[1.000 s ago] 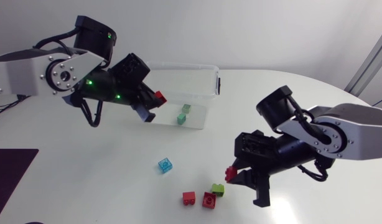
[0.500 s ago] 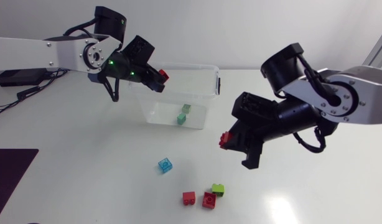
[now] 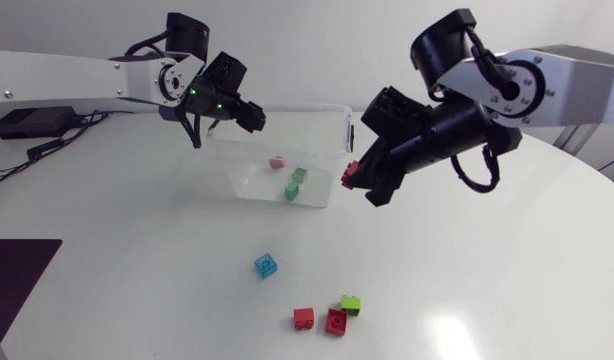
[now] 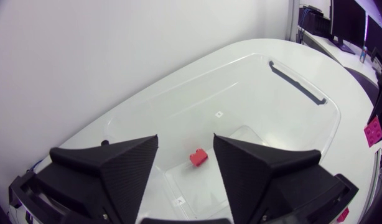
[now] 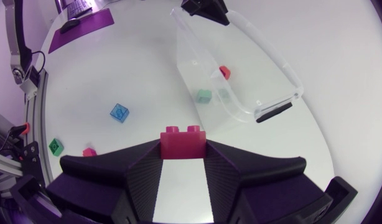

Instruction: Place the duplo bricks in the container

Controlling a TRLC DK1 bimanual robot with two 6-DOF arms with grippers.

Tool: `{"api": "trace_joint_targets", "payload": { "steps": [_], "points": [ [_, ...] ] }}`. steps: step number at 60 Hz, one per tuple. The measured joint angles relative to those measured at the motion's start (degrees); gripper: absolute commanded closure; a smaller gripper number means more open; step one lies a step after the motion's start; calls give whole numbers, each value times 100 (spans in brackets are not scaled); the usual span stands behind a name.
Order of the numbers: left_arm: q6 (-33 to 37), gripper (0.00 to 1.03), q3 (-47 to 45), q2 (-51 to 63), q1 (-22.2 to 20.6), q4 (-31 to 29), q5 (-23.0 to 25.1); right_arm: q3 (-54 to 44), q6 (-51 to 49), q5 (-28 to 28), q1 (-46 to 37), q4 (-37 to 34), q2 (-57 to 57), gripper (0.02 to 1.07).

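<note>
The clear plastic container [image 3: 332, 112] stands at the back middle of the table. My left gripper [image 3: 249, 115] hangs open over its back left corner. Below that open gripper [image 4: 186, 142] a red brick [image 4: 198, 157] is inside the container, free of both fingers. Two green bricks [image 3: 295, 182] also lie in the container. My right gripper [image 3: 355, 180] is shut on another red brick [image 5: 183, 143] just outside the container's right wall. A blue brick [image 3: 266, 265], two red bricks [image 3: 319, 320] and a green brick [image 3: 351, 303] lie loose on the table in front.
A dark mat [image 3: 12, 275] lies at the table's left front edge. The container's handle [image 5: 273, 111] faces my right gripper. White tabletop lies open between the container and the loose bricks.
My left gripper moved over the container and opened, and its red brick dropped inside. My right arm rose and swung from the loose bricks toward the container, still holding its red brick.
</note>
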Motion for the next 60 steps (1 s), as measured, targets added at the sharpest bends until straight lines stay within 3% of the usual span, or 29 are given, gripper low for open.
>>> {"api": "trace_joint_targets", "payload": {
  "steps": [19, 32, 56, 57, 60],
  "points": [
    [2, 23, -1213, -1403, -20, -96, 68, 1329, 358, 76, -85, -39, 870, 83],
    [98, 23, -2312, -2682, -387, -348, 153, 2092, 520, 79, -236, -39, 1506, 83],
    [400, 23, -3932, -2999, -1021, -415, 153, 3016, 555, 258, -260, -39, 2371, 82],
    [411, 23, -3958, -2988, -1032, -409, 151, 3069, 555, 271, -260, -42, 2426, 81],
    [450, 23, -4017, -2944, -1073, -385, 153, 3185, 555, 343, -260, -39, 2559, 63]
  ]
}}
